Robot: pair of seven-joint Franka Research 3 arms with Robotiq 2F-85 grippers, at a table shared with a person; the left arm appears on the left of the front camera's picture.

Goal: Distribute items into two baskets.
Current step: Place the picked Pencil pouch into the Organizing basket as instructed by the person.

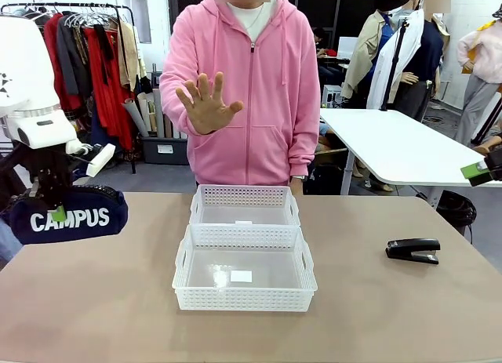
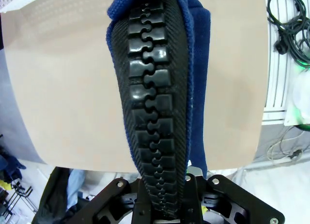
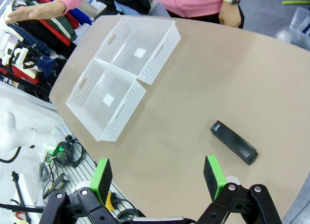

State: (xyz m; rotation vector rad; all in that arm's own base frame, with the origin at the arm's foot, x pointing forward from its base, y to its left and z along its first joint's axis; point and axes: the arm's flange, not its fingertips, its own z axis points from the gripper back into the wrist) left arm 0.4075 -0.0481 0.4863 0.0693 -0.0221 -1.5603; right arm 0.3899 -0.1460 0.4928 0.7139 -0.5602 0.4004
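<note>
Two white baskets [image 1: 245,299] touching on the worktop [image 1: 392,316], left jaws pinching the navy pouch [image 1: 70,215] aloft, right jaws spread, stapler [image 1: 413,250] lying apart.

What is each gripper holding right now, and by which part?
The left gripper is shut on the navy pouch, pinching its zipper edge. The right gripper is open, holding nothing.

Pouch [image 1: 74,215] woven cloth; larger basket [image 1: 245,299], smaller basket [image 1: 245,195] glossy plastic; stapler [image 1: 412,250] smooth; table [image 1: 118,300] matt

Bright, even light from above; faint soft shadows under the larger basket [image 1: 243,299] and stapler [image 1: 413,249]. Wrist views bow the table [image 3: 193,112] edges; focus sharp.
</note>
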